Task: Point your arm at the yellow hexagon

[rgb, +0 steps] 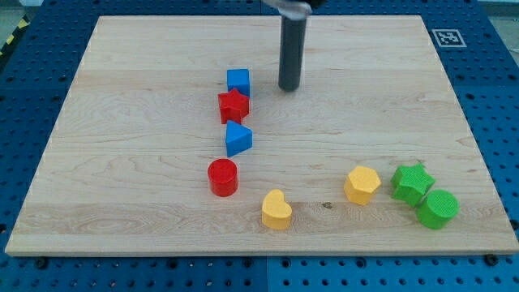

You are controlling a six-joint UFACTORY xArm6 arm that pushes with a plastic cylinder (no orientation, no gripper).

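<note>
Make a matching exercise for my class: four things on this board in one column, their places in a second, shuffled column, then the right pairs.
Things
1. yellow hexagon
2. red star
3. green cylinder
4. my tip

Places
A. nearest the view's bottom right corner
B. between two blue blocks
C. just left of the green star
D. right of the blue cube, touching no block

Pairs: 1-C, 2-B, 3-A, 4-D

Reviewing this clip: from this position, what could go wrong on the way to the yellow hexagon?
1. My tip sits near the blue cube and red star; a leftward drift might nudge them.
2. The yellow heart could be mistaken for the yellow hexagon.
3. Overshooting might push the hexagon into the nearby green star.
</note>
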